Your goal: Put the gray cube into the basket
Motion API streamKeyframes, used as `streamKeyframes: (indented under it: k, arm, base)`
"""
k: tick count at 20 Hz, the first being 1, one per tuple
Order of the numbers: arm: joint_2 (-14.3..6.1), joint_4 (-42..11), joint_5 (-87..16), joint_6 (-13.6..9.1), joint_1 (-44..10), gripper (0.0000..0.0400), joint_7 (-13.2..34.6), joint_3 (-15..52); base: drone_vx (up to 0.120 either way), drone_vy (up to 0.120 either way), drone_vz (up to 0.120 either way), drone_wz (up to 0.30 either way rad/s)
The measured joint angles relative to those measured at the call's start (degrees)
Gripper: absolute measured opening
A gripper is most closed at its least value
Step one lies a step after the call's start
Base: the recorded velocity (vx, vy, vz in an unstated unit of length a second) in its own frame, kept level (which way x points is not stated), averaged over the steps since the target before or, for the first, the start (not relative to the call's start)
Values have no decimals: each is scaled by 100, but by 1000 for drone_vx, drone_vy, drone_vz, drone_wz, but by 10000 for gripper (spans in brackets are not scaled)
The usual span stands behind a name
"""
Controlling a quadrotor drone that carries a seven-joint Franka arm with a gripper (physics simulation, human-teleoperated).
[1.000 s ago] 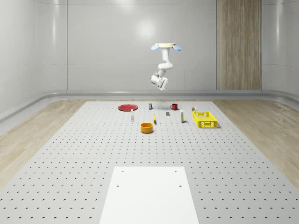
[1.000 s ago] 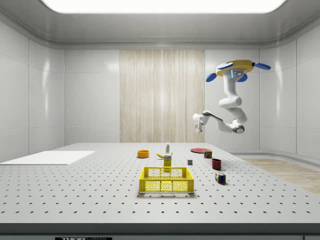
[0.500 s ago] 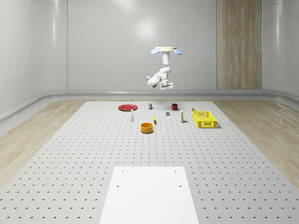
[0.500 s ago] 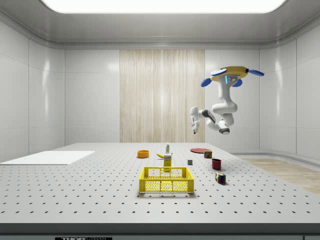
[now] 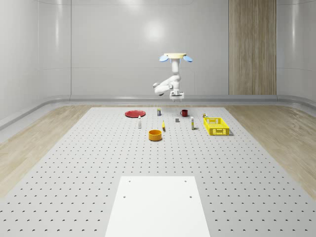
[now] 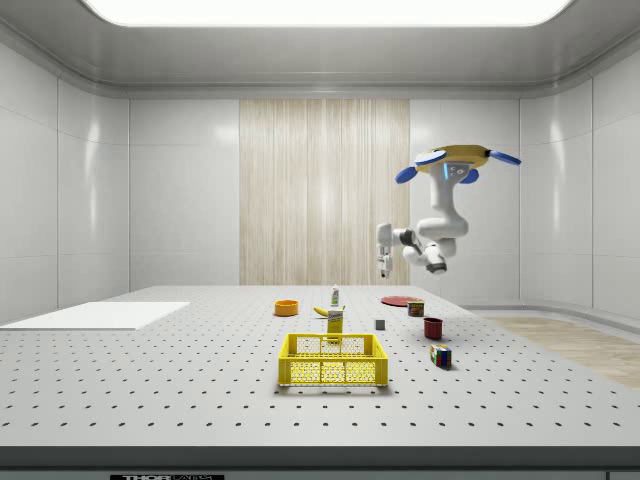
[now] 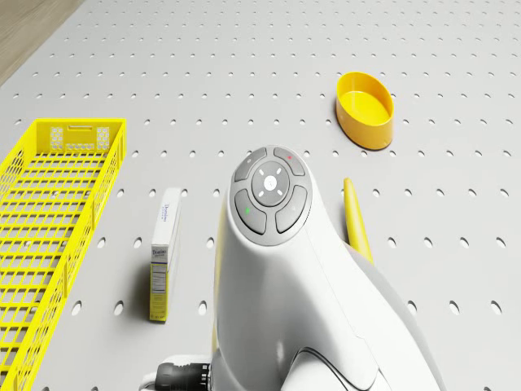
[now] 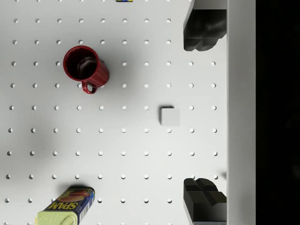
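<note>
The drone view's edge cuts off the yellow basket [image 7: 49,244].

Red mug [image 8: 85,69] upright on perforated table [image 8: 117,154], Spam can [image 8: 66,206] standing nearby, yellow bowl [image 7: 365,109], red plate [image 5: 134,113]

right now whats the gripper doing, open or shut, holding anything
Gripper: open, holding nothing. It hangs high above the gray cube, fingers spread wide, while the drone hovers over the table.

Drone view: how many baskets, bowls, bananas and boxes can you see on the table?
basket: 1
bowl: 1
banana: 1
box: 1
Total: 4
</note>
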Motion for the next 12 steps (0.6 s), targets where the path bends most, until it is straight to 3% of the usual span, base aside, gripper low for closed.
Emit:
streamKeyframes:
  k: [4, 12]
  arm:
    - [-137, 3, 37, 67, -113, 400, 88, 72]
    - [-389, 18, 152, 255, -249, 400, 204, 177]
  base:
    - [80, -30, -20, 0]
    - [0, 0, -120, 0]
